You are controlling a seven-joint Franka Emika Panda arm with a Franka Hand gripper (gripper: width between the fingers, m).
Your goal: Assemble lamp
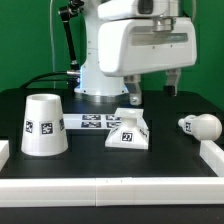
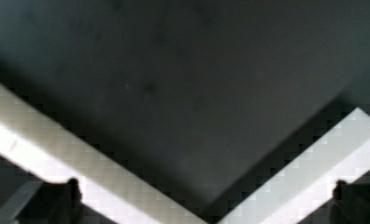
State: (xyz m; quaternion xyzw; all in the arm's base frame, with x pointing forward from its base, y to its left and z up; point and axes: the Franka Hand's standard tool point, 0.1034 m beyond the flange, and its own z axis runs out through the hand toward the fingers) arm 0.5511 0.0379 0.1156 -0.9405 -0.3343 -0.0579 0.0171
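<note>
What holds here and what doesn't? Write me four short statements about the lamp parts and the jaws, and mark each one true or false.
1. The white plastic truncated-cone shade stands on the black table with its wide end down. True.
2. The round white bulb is fitted into the square sloped white base. False: the bulb lies on the table apart from the base, toward the exterior view's right.
3. The jaws are shut on the shade. False: the wrist view shows them open with nothing between them.
4. In the exterior view, the base sits between the shade and the bulb. True.
</note>
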